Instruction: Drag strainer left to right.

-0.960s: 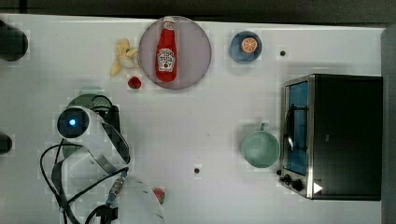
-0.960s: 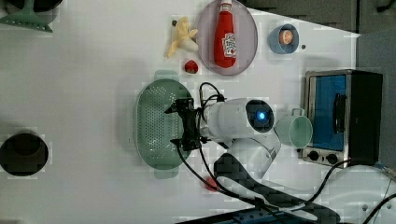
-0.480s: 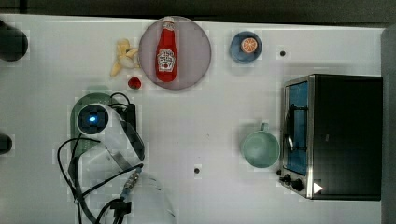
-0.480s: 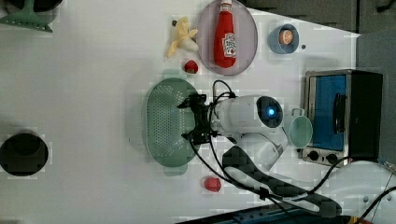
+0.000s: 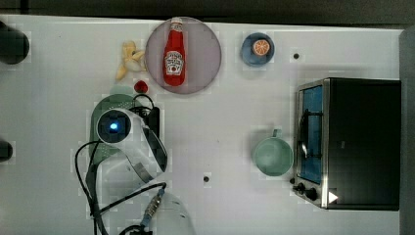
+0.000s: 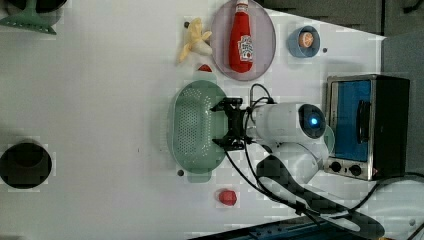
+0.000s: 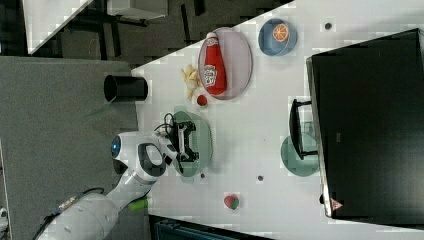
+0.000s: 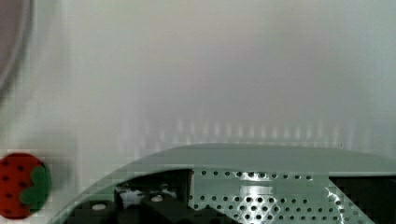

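Drags under way. Compared with a second ago, sits further toward the left view's right and the top view's right: the strainer (image 6: 195, 130), a pale mint perforated oblong, with the arm carried the same way along with it. Means the pull is working and the task is partly done, by my reading, with plenty of bare worktop (image 5: 220, 122) left ahead before the green mug (image 5: 272, 155) and the toaster oven (image 5: 352, 142).

Spreads fully wide and clamps nothing: the end effector (image 6: 217, 126), lowered into the bowl against the long wall on the left view's right. Seems to hook the inside of that wall rather than pinch it. Shows the same in the wrist view, with dark fingers inside the holed wall and the rim (image 8: 280, 161) arching just beyond.

Lies just beside the strainer's end, toward the plate (image 5: 208, 49): a toy strawberry (image 5: 141, 86). Looks unlikely to be caught, though close.

As for writing: carries a white label, the ketchup bottle (image 5: 174, 54) on the plate, but nothing on it can be read. Bears a small white triangular mark at one front corner, the toaster oven; no legible lettering there or elsewhere.
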Tool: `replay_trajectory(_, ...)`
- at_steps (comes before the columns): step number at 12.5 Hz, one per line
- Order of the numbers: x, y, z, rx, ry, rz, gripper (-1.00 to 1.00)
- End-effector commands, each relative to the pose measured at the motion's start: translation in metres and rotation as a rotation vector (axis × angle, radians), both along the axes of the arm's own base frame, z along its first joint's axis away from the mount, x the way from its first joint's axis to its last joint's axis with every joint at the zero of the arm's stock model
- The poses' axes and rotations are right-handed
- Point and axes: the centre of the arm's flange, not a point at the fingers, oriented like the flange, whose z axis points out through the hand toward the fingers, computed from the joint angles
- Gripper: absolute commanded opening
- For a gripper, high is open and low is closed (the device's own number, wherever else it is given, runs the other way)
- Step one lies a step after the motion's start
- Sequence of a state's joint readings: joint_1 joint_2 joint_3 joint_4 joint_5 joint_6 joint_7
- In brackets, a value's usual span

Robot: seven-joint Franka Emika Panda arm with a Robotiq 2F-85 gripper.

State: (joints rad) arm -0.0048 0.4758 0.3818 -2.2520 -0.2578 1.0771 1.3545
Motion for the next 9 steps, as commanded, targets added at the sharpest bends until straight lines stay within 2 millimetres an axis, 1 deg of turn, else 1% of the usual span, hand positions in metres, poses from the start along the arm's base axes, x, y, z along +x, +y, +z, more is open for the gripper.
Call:
replay_trajectory(1,-0.004,-0.041,-0.004,-0.022,0.031,-0.007,1.00)
replay_trajectory(9,0.004,-0.139,-0.009,-0.051,0.042,0.000,1.00)
